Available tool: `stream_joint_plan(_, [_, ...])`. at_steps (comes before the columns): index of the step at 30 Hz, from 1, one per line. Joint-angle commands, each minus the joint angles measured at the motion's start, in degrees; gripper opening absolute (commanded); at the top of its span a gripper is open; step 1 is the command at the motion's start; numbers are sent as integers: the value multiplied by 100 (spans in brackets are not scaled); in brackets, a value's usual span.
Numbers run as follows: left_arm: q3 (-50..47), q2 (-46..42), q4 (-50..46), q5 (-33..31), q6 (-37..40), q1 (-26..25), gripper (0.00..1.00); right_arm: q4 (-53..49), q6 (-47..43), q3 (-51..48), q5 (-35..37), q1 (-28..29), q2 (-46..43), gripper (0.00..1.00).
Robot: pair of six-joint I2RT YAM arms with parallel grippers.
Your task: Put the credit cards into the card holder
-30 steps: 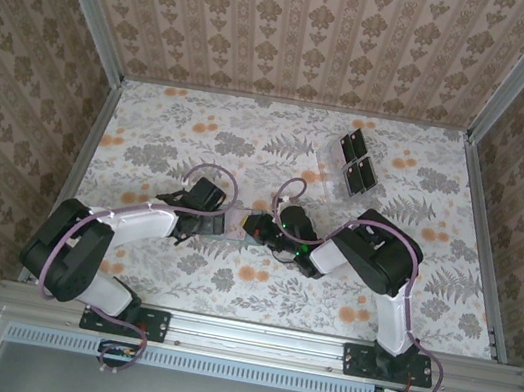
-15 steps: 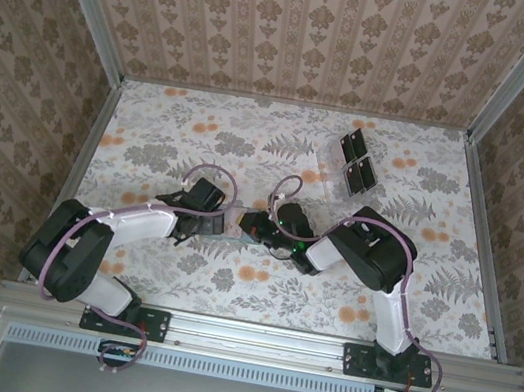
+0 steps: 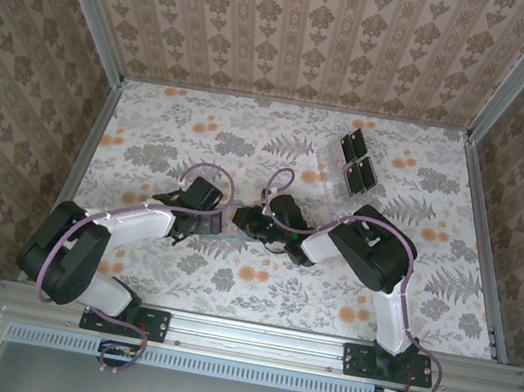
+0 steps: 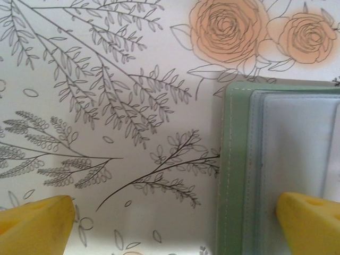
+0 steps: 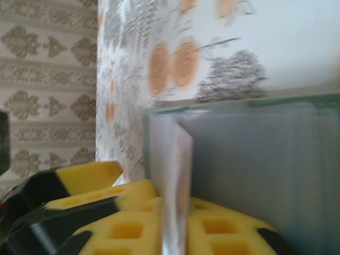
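The green card holder [image 4: 239,159] lies open on the flowered table, its paler inside facing up. My left gripper [image 4: 172,228] is open and straddles the holder's left edge, with one yellow fingertip [image 4: 311,223] over the inside and the other over the table. In the top view the left gripper [image 3: 204,226] and the right gripper [image 3: 249,224] meet over the card holder [image 3: 221,244]. A pale credit card [image 5: 178,175] stands edge-on between the yellow pads of my right gripper [image 5: 175,212]. The card's far end lies against the inside of the card holder [image 5: 255,159].
A clear rack with dark square panels [image 3: 354,162] stands at the back right of the table. Patterned walls close in the table on three sides, and a metal rail [image 3: 257,337] runs along the near edge.
My right arm has reached further left and away from its base, bringing the card up to the holder. The left arm has stayed in place.
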Motion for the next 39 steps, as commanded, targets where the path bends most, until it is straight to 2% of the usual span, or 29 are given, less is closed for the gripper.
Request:
stream_joint_plan(1, [160,-235,-441,80,206,196,100,-1586,-485,220,19,20,-203,32])
stream_joint_plan(8, [297,-368,-702,208,275,621,100,-3604,-1335,1055,131,9,-624,57])
stream_joint_plan(14, [264,-406,-832,83,212,614,100,-4733,-1948,1519,392,10,-873,59])
stream_joint_plan(18, [180,-480,-953,-89,195,804,100,-5329,-2278,1750,668,5,-966,52])
stream_joint_plan(25, [61,-466,-1037,-271,131,931,100,-6069,-2719,2189,1047,23,-778,23])
stream_joint_plan(27, [84,-392,-1006,-273,132,942,100,-6122,-2770,2268,1081,21,-682,19])
stream_joint_plan(39, [291,254,-812,-195,218,953,100,-6281,-2901,2769,1081,21,-91,15])
